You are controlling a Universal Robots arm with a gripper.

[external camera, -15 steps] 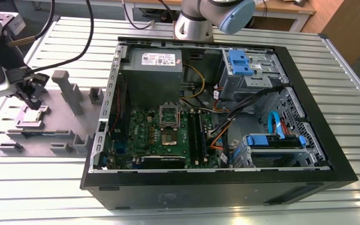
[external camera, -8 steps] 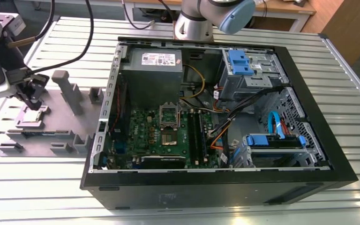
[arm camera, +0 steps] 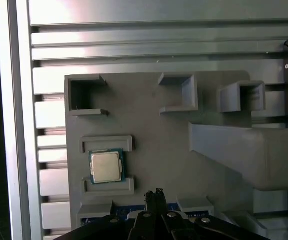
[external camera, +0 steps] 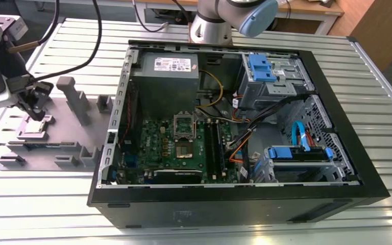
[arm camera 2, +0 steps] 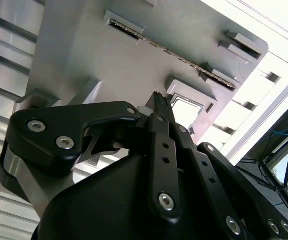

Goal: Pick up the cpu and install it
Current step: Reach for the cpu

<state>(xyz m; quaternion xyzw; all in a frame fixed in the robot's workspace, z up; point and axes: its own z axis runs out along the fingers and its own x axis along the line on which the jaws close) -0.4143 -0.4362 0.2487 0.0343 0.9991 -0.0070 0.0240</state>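
A: First wrist view: where is the cpu (arm camera: 105, 166)?
B: In the grey holder (arm camera: 149, 130), between two ledges so it can't slide. The gripper (arm camera: 156, 193), pinched together and empty, hangs over the holder, near the cpu.

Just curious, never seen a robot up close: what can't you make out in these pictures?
Second wrist view: the gripper covers part of the cpu.
Exterior view: the pins in the empty socket are too small to tell apart.
First wrist view: the holder plate runs past the picture's edge.
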